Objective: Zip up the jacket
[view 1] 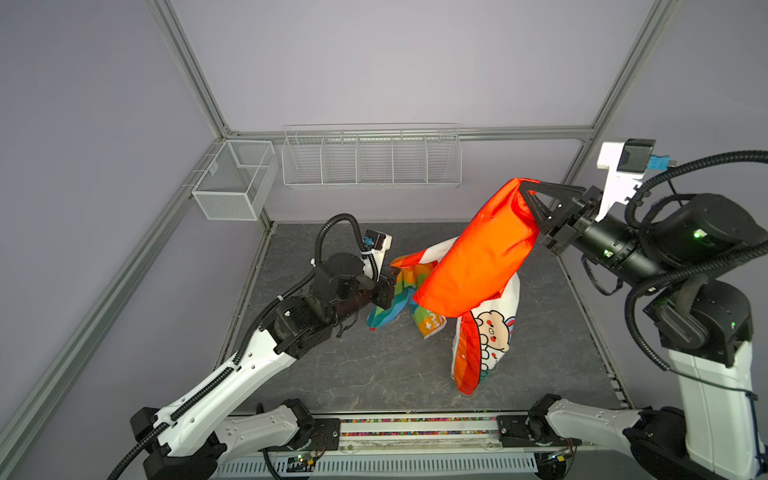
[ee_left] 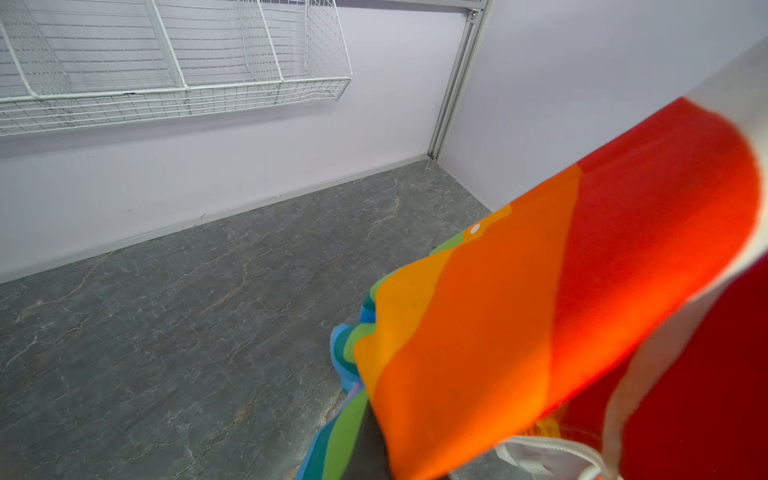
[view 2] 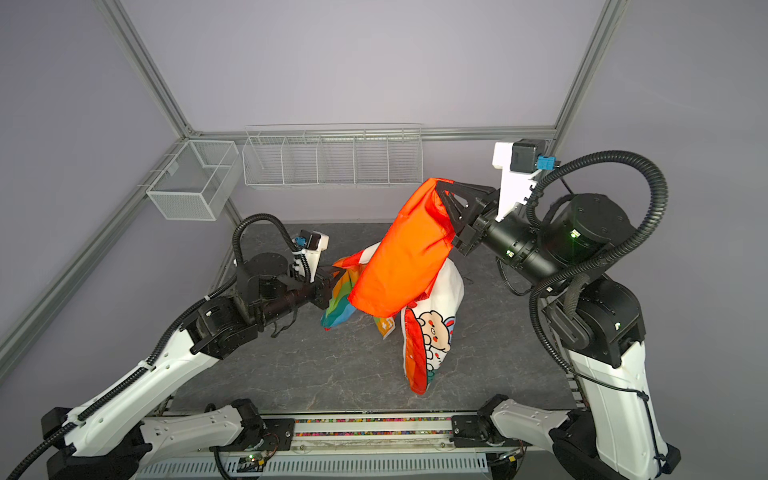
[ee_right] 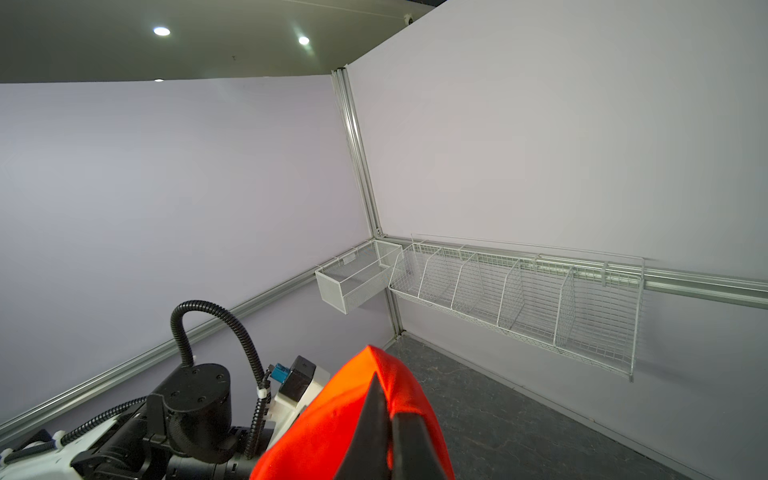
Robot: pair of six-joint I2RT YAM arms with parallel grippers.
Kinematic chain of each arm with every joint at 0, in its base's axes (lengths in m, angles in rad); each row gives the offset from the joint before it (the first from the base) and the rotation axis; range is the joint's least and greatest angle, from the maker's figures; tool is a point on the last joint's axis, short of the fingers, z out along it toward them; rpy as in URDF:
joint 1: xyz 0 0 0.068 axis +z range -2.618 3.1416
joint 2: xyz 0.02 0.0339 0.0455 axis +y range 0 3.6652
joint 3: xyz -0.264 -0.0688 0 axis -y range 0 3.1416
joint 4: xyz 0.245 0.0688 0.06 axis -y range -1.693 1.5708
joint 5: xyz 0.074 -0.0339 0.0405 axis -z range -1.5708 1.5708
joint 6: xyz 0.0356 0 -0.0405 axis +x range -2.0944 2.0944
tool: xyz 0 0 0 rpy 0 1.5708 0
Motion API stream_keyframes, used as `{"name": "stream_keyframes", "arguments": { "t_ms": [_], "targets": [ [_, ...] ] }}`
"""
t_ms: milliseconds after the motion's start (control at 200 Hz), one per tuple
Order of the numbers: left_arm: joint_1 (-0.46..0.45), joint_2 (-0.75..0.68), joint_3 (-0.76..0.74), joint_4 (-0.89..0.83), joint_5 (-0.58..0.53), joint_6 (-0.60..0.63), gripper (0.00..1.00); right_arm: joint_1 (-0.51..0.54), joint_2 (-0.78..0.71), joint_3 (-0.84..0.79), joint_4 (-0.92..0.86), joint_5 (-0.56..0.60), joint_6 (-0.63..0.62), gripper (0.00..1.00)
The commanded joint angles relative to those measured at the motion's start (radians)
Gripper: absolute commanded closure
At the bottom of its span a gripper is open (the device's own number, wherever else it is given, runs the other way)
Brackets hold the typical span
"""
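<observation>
Right gripper (view 1: 527, 190) I have pinched shut on the red hood (view 1: 478, 257), holding the jacket (view 1: 492, 328) up; left gripper (view 1: 394, 277) is closed on its rainbow half (view 1: 401, 297).

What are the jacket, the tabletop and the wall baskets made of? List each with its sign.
The jacket: thin synthetic fabric, likely polyester or nylon, faint sheen; hangs in soft folds.
The tabletop: matte grey stone look, pale veins; possibly a printed sheet.
The wall baskets: white-coated metal wire, apparently; thin rigid grid.
</observation>
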Motion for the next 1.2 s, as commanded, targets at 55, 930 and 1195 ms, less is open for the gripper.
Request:
{"name": "stream_keyframes", "arguments": {
  "t_ms": [55, 930, 1195],
  "targets": [
    [-0.001, 0.058, -0.006, -0.047, 0.02, -0.027, 1.0, -0.013, 0.09, -0.039, 0.026, 0.033, -0.025, 0.93],
    [0.398, 0.913, 0.43, -0.234, 0.158, -0.313, 1.0, -0.331, 0.962, 0.409, -0.467, 0.146, 0.097, 0.48],
    [0.472, 0.979, 0.412, -0.204, 0.195, -0.33, 1.0, -0.334, 0.683, -0.04, -0.284, 0.076, 0.106, 0.21]
  ]
}}
